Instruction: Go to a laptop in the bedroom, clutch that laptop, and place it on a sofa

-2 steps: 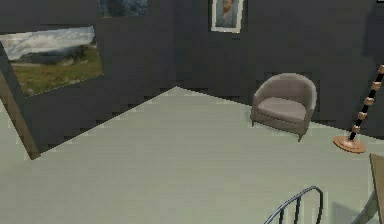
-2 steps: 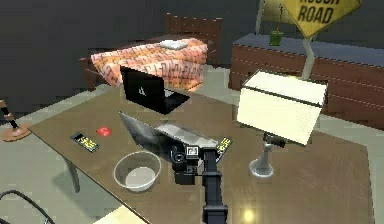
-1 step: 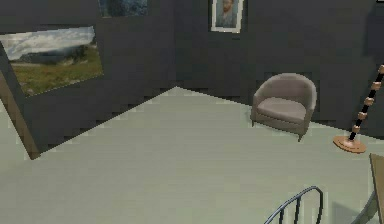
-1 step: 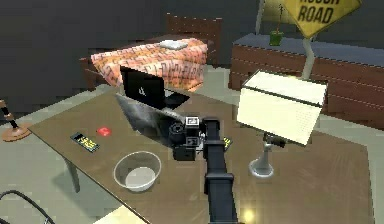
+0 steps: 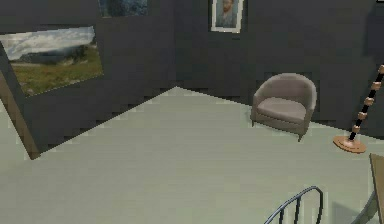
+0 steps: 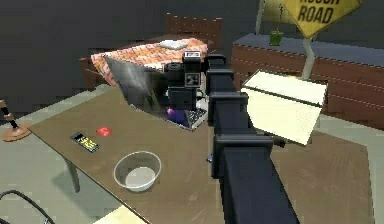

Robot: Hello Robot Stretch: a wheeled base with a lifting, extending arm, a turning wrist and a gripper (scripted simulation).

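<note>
Open laptop [image 6: 138, 85], grey lid raised, at brown table's [image 6: 90, 165] far edge

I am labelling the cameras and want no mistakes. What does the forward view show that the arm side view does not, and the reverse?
Forward view: a grey armchair, a landscape painting and a framed picture. Arm side view: the arm with its end effector at the laptop on a brown table, a bowl, a bed and a yellow road sign. Shared, it seems: the floor lamp with its orange base, and a curved metal chair back.
</note>
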